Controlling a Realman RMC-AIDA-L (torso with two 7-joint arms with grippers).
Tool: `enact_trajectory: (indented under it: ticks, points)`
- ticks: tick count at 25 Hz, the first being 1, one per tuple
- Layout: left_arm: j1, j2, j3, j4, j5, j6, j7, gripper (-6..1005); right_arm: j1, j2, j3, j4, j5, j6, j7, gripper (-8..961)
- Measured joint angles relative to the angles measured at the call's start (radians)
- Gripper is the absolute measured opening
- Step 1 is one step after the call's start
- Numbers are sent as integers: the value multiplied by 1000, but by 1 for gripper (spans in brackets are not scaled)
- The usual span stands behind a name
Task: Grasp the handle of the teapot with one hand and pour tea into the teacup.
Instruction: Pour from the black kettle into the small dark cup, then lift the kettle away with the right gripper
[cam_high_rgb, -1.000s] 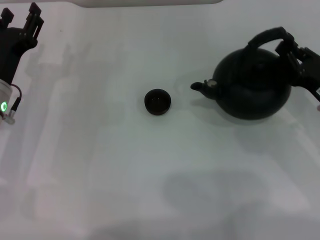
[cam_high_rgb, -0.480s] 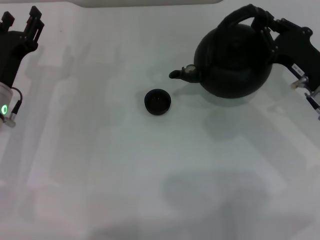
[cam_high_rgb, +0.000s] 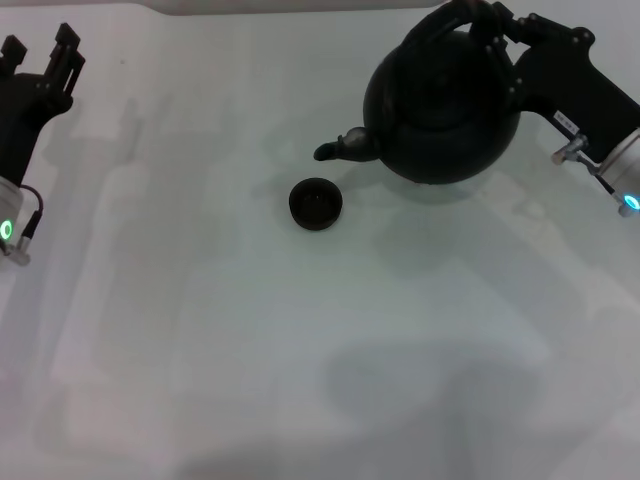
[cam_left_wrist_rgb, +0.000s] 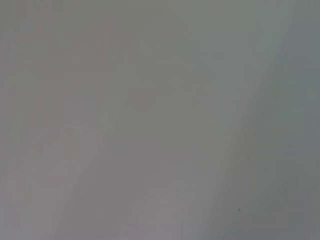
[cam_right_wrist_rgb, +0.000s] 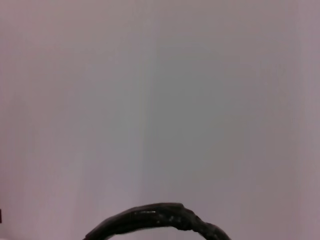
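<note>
In the head view the round matte-black teapot (cam_high_rgb: 440, 115) hangs in the air at the back right, tilted slightly, its short spout (cam_high_rgb: 335, 150) pointing left and ending just to the back right of the teacup. My right gripper (cam_high_rgb: 498, 32) is shut on the thick black arched handle (cam_high_rgb: 440, 22) at the pot's top. The handle (cam_right_wrist_rgb: 160, 222) also shows as a dark arc in the right wrist view. The tiny black teacup (cam_high_rgb: 316, 203) stands on the white table, near the middle. I see no tea. My left gripper (cam_high_rgb: 40, 60) is parked at the far left, open.
The white table (cam_high_rgb: 300, 350) spreads all around the cup. A pale raised edge (cam_high_rgb: 300, 5) runs along the back. The left wrist view shows only bare grey surface.
My right gripper has lifted the teapot and carried it left and toward the back, bringing the spout close to the teacup. The left arm has hardly moved.
</note>
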Motion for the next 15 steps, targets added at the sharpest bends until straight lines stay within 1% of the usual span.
enact_trajectory:
  ticks: [5,15]
  points:
    - [-4,1,0,1,-1,-1,-1,713,7,1,3,-3,-1,23,-27,177]
    - [-8,1,0,2,-2,-10,-1,713,10,1,-2,-26,-2,28,-136,168]
